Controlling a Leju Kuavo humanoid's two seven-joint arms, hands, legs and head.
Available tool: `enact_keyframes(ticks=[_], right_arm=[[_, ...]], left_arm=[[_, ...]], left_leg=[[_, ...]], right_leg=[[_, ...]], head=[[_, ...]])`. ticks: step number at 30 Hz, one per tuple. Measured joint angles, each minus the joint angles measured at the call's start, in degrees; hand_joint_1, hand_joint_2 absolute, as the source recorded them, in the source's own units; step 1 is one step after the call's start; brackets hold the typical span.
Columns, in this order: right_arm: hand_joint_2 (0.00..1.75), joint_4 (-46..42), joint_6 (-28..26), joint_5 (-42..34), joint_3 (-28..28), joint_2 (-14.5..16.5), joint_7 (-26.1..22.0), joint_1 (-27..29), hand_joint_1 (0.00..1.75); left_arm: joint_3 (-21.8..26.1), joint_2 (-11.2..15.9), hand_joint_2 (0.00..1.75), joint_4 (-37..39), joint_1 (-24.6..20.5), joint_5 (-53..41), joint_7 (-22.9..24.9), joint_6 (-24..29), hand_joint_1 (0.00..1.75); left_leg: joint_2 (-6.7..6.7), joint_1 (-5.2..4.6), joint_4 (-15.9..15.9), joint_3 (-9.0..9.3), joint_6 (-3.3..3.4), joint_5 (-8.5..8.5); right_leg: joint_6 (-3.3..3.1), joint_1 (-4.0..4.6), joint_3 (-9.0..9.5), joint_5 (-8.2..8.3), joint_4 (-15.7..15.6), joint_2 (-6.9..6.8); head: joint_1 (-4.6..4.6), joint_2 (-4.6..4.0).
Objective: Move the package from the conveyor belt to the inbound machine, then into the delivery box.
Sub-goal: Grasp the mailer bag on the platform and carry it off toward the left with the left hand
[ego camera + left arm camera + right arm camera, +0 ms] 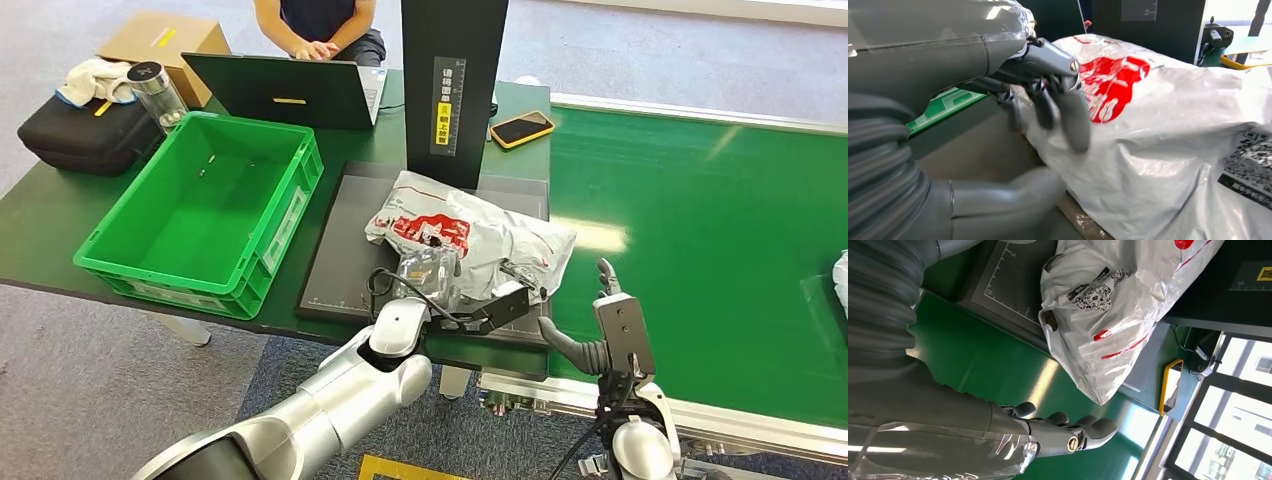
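A white plastic package [480, 235] with red print lies on the dark scanning plate [340, 250] of the inbound machine, in front of its black column [452, 80]. My left hand [432, 272] is at the package's near edge. In the left wrist view its fingers [1068, 110] and thumb are apart at the package's edge, not yet gripping it. My right hand [605, 325] hovers over the green conveyor belt [720, 250] just right of the package, holding nothing; its fingers [1068, 432] are stretched out, apart from the package [1108, 315].
An empty green crate [175, 280] stands left of the plate. Behind are a laptop [290, 90] with a person [320, 25] at it, a phone [521, 128], a black bag [80, 135] and a cardboard box [165, 40]. Another white parcel [840, 280] lies at the belt's right edge.
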Motion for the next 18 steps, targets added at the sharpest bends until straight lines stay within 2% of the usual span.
enact_keyframes(ticks=[8,9,12,13,16,18], right_arm=[[1.75,0.5,-0.3,0.0,0.0,-0.1,0.0,-0.2,0.00],[1.75,0.5,-0.3,0.0,0.0,-0.1,0.0,-0.2,0.00],[1.75,0.5,-0.3,0.0,0.0,-0.1,0.0,-0.2,0.00],[1.75,0.5,-0.3,0.0,0.0,-0.1,0.0,-0.2,0.00],[1.75,0.5,-0.4,0.0,-0.1,-0.1,0.0,-0.1,0.00],[1.75,0.5,-0.4,0.1,-0.1,-0.1,0.2,0.0,0.00]], left_arm=[[0.0,0.0,1.75,0.8,0.5,0.0,-0.2,-0.3,1.75],[0.0,0.0,1.75,0.9,0.6,0.0,-0.3,-0.3,1.53],[0.3,0.0,1.75,1.0,0.9,0.5,-1.6,1.5,0.22],[0.5,0.0,1.75,1.1,1.0,1.0,-2.4,3.1,0.00],[1.7,0.0,1.75,1.0,1.1,3.7,-6.4,11.7,0.00],[4.1,-0.1,1.75,0.0,1.7,5.3,-11.9,19.6,0.00]], left_leg=[[0.00,0.00,0.0,0.00,0.00,0.00],[0.00,0.00,0.0,0.00,0.00,0.00],[0.00,0.00,0.0,0.00,0.00,0.00],[0.00,0.00,0.0,0.00,0.00,0.00],[0.00,0.00,0.0,0.01,0.00,0.00],[0.01,0.00,0.0,0.00,0.00,0.00]], right_leg=[[0.00,0.00,-0.01,0.00,0.0,0.00],[0.00,0.00,-0.01,0.00,0.0,0.00],[0.00,0.00,-0.02,0.00,0.0,0.00],[0.00,0.00,-0.02,0.00,0.0,0.00],[0.00,0.00,-0.02,0.00,0.0,0.00],[0.00,0.00,-0.03,0.00,0.0,0.02]], head=[[0.01,0.01],[0.01,0.00],[0.01,-0.01],[0.01,-0.01],[0.01,0.00],[0.01,0.00]])
